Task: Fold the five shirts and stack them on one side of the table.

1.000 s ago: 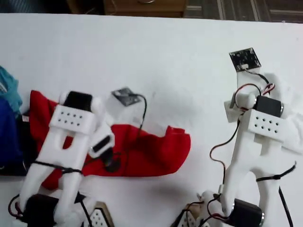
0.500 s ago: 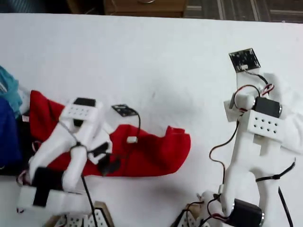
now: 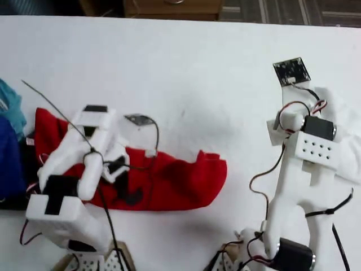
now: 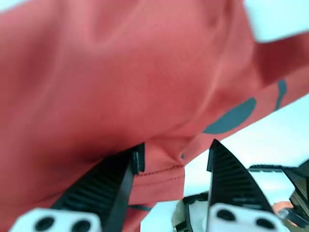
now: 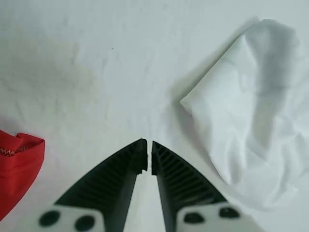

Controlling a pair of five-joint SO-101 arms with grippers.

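A crumpled red shirt (image 3: 180,180) is laid beside a blue shirt (image 3: 8,161); a white shirt (image 5: 251,121) is bunched well apart.

A white surface (image 3: 197,73) is stretching wide under even light; beyond its far edge a wooden cabinet (image 3: 172,8) is standing on a dark floor (image 3: 282,10).

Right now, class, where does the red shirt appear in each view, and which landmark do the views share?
High view: the red shirt lies across the picture's lower left, on the table.
Left wrist view: it spans most of the picture, its hem between the fingers of the open left hand.
Right wrist view: a red corner shows beside the shut right hand.
Shared landmark: the white table.
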